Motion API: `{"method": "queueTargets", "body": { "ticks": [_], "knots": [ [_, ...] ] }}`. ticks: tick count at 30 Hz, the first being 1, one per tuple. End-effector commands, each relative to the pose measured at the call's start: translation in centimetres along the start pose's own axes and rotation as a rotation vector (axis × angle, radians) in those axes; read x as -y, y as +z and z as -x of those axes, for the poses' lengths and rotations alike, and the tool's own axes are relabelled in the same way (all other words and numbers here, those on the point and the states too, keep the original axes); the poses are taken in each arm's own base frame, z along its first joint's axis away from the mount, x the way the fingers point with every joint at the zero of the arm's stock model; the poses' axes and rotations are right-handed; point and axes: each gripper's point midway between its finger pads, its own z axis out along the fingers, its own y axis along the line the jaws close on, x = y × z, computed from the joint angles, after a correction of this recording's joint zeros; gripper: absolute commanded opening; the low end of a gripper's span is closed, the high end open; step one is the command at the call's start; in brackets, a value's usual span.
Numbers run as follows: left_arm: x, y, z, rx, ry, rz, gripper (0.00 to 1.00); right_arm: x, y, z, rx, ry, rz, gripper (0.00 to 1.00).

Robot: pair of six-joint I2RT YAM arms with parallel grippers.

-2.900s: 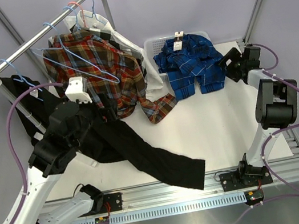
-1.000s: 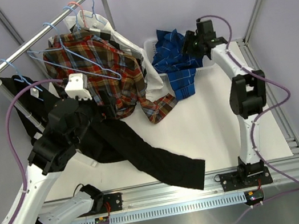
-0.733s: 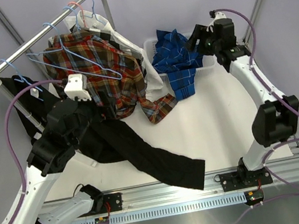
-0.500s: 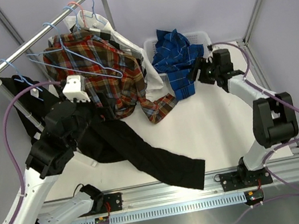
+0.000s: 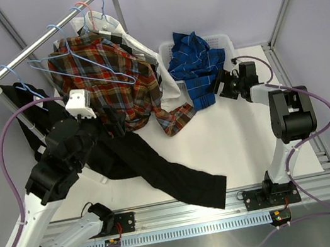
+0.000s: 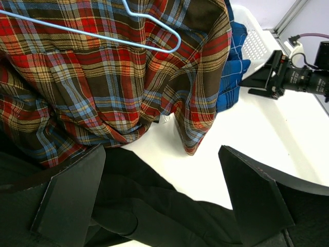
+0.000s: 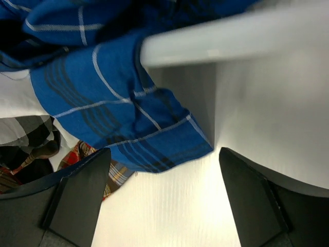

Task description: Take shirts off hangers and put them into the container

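The blue plaid shirt point(image 5: 195, 60) lies bunched in the container point(image 5: 225, 38), one end hanging over its front rim to the table. My right gripper point(image 5: 217, 86) is open low on the table just in front of it, holding nothing; in the right wrist view the blue plaid shirt point(image 7: 113, 98) hangs beside the container wall point(image 7: 231, 31) ahead of the right gripper point(image 7: 164, 200). The red-orange plaid shirt point(image 6: 103, 87) hangs on a light blue hanger point(image 6: 128, 43). My left gripper point(image 6: 162, 195) is open in front of it, high above the black shirt point(image 6: 154, 211), which trails over the table.
The metal rail point(image 5: 41, 39) crosses the back left with several hangers point(image 5: 94, 68) on it. A white shirt point(image 5: 168, 87) hangs behind the red-orange plaid shirt point(image 5: 113, 81). The black shirt point(image 5: 167, 174) stretches toward the near rail. Bare table lies between the arms.
My right gripper has let go of the blue plaid shirt over the container, opened wide and dropped to the table in front of it. The left arm shifted slightly.
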Motion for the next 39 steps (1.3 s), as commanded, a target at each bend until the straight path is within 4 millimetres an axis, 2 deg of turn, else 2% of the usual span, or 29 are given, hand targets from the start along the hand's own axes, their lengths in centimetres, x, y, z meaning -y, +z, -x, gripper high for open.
{"method": "queueTargets", "body": {
  "ticks": [1, 6, 11, 15, 17, 18, 19, 22, 23, 25, 26, 27, 28, 31, 32, 33, 34, 35, 36, 37, 38, 39],
  "knots": [
    [0.2, -0.1, 1.0, 0.05, -0.017, -0.009, 0.99, -1.9, 1.0, 2.0, 0.028, -0.064, 0.095, 0.97],
    [0.0, -0.1, 1.1, 0.052, -0.011, 0.0, 0.99, -1.8, 1.9, 1.5, -0.014, -0.061, 0.104, 0.98],
    [0.0, 0.2, 1.0, 0.045, -0.004, 0.005, 0.99, -3.0, 3.3, 0.1, -0.094, -0.096, 0.112, 0.97],
    [0.0, 0.3, 1.0, 0.044, -0.004, 0.007, 0.99, -3.2, 3.6, -0.1, -0.107, -0.1, 0.116, 0.89],
    [-0.1, 0.3, 1.0, 0.043, 0.0, 0.009, 0.99, -3.2, 3.5, -0.2, -0.11, -0.102, 0.118, 0.81],
    [-0.1, 0.3, 1.0, 0.043, 0.001, 0.011, 0.99, -3.4, 3.5, -0.3, -0.113, -0.108, 0.122, 0.76],
    [-0.1, 0.3, 1.0, 0.043, 0.003, 0.011, 0.99, -3.4, 3.4, -0.3, -0.114, -0.108, 0.124, 0.62],
    [-0.1, 0.3, 1.1, 0.046, 0.002, 0.011, 0.99, -4.2, 2.7, -0.4, -0.114, -0.121, 0.133, 0.38],
    [-0.1, 0.3, 1.2, 0.048, 0.003, 0.011, 0.99, -4.4, 2.4, -0.5, -0.121, -0.122, 0.132, 0.22],
    [-0.1, 0.2, 1.2, 0.05, 0.004, 0.014, 0.99, -5.8, 1.3, 0.1, -0.113, -0.141, 0.143, 0.09],
    [-0.2, 0.2, 1.3, 0.05, 0.007, 0.015, 0.99, -5.9, 0.7, -0.4, -0.144, -0.134, 0.133, 0.0],
    [-0.2, 0.2, 1.4, 0.053, 0.006, 0.014, 0.99, -7.4, -0.1, 0.9, -0.119, -0.156, 0.148, 0.0],
    [-0.2, 0.3, 1.3, 0.05, 0.01, 0.015, 0.99, -8.0, -0.8, 1.5, -0.116, -0.163, 0.148, 0.0],
    [-0.1, 0.2, 1.8, 0.06, 0.01, 0.011, 0.99, -10.9, -3.1, 5.6, -0.054, -0.195, 0.134, 0.0],
    [0.0, 0.2, 1.8, 0.058, 0.011, 0.011, 0.99, -12.6, -4.2, 8.2, -0.011, -0.218, 0.13, 0.0],
    [0.0, 0.1, 2.1, 0.066, 0.009, 0.011, 0.99, -13.5, -4.9, 9.9, 0.026, -0.228, 0.119, 0.0],
    [-0.1, 0.1, 2.1, 0.066, 0.009, 0.014, 0.99, -13.1, -4.9, 10.9, 0.038, -0.211, 0.068, 0.0],
    [-0.2, 0.0, 2.1, 0.069, 0.01, 0.018, 0.99, -15.4, -6.3, 14.3, 0.118, -0.224, 0.077, 0.0],
    [-0.2, 0.1, 2.1, 0.068, 0.011, 0.02, 0.99, -16.0, -6.5, 15.7, 0.149, -0.215, 0.065, 0.0],
    [-0.3, 0.1, 2.0, 0.067, 0.011, 0.023, 0.99, -15.1, -5.4, 16.6, 0.164, -0.195, 0.022, 0.0],
    [-0.4, 0.1, 1.8, 0.065, 0.01, 0.027, 0.99, -15.5, -4.9, 18.3, 0.198, -0.185, 0.013, 0.01],
    [-0.4, 0.1, 1.8, 0.064, 0.009, 0.029, 0.99, -16.1, -5.5, 19.7, 0.246, -0.175, 0.005, 0.01]
  ]
}}
